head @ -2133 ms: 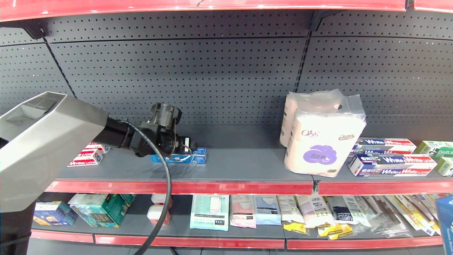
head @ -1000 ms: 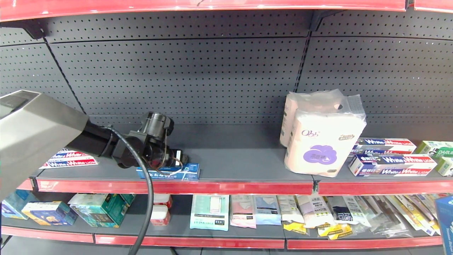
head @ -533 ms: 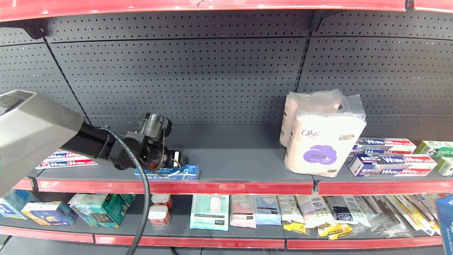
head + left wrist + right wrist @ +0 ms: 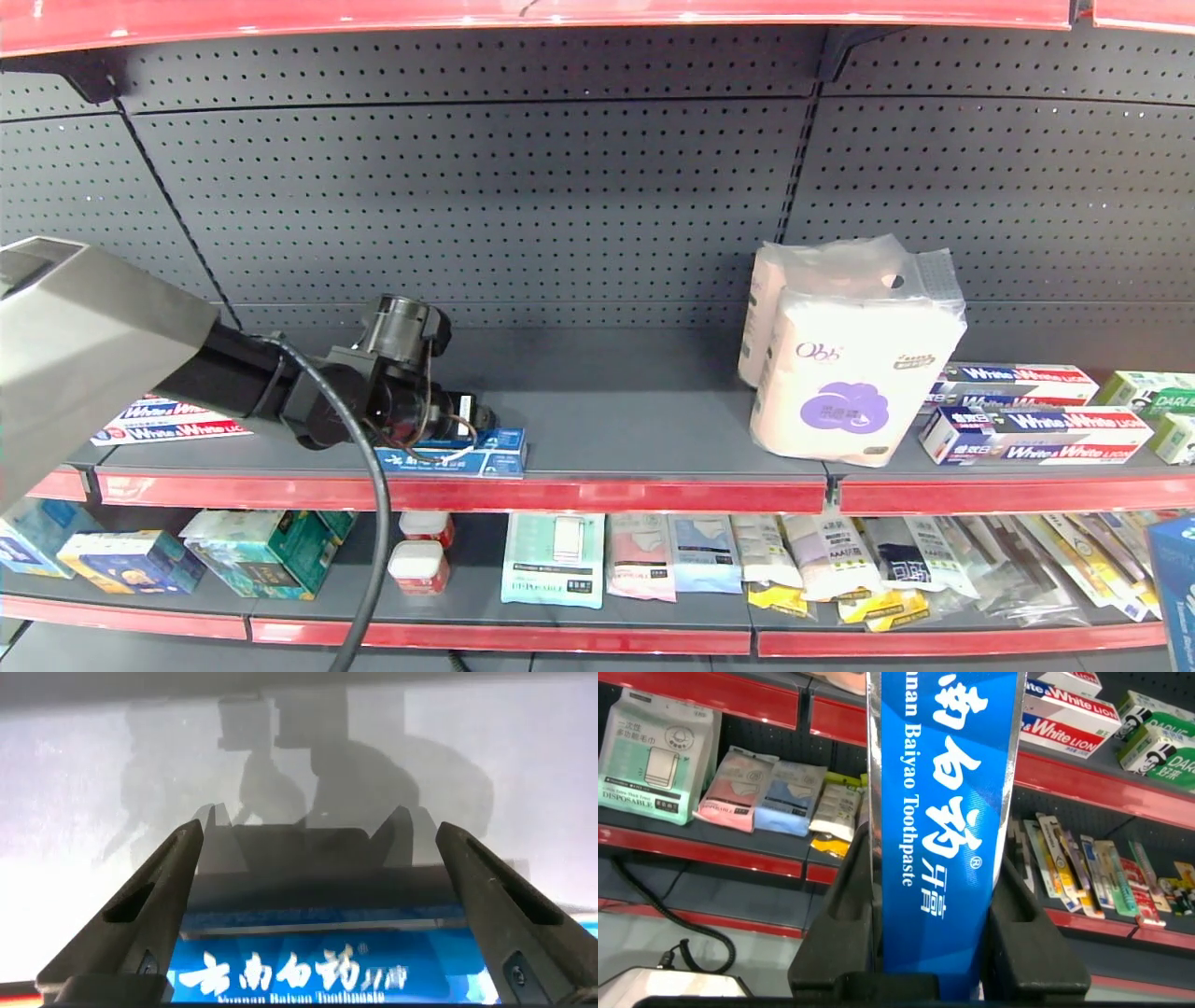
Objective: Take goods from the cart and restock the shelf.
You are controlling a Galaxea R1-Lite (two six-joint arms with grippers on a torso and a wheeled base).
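A blue toothpaste box [image 4: 457,455] lies flat along the front edge of the grey middle shelf [image 4: 635,411]. My left gripper [image 4: 471,415] hovers right over it. In the left wrist view its fingers [image 4: 149,915] stand wide apart, open, on either side of that blue box [image 4: 318,961]. In the right wrist view my right gripper [image 4: 938,859] is shut on a second blue toothpaste box [image 4: 943,784], held upright in front of the lower shelves.
A pack of toilet paper [image 4: 850,364] stands on the right of the shelf, with white toothpaste boxes [image 4: 1027,425] beside it and others [image 4: 173,420] at the far left. Bare shelf lies between the blue box and the pack. The lower shelf [image 4: 560,616] holds packets and boxes.
My left arm has drawn back toward the shelf's front edge and leftward, and the blue box came with it from mid-shelf to the front edge. In the last half second the box shifted slightly right.
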